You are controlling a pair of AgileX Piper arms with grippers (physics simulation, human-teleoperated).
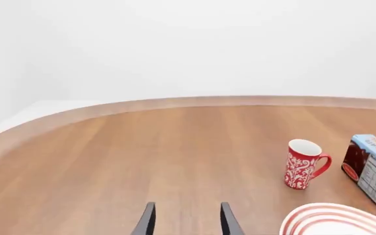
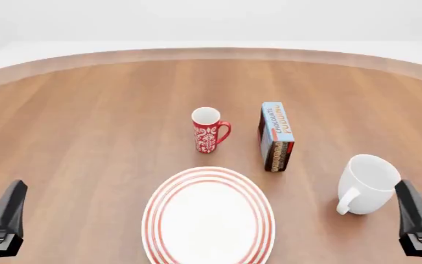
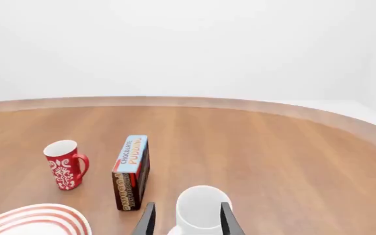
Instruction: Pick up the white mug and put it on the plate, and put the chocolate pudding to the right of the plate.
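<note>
Each end effector (image 2: 4, 220) has slim, flat, matte-black tapered fingers (image 1: 147, 220).

the only readable lettering stands on the chocolate pudding (image 2: 276, 136) box: its light blue top face reads "chocolate pudding", the first word in white and the second in orange, running lengthwise along the box. in the left wrist view a white panel of fine print, like a nutrition table, shows on one side of the box, too small to read.
</note>
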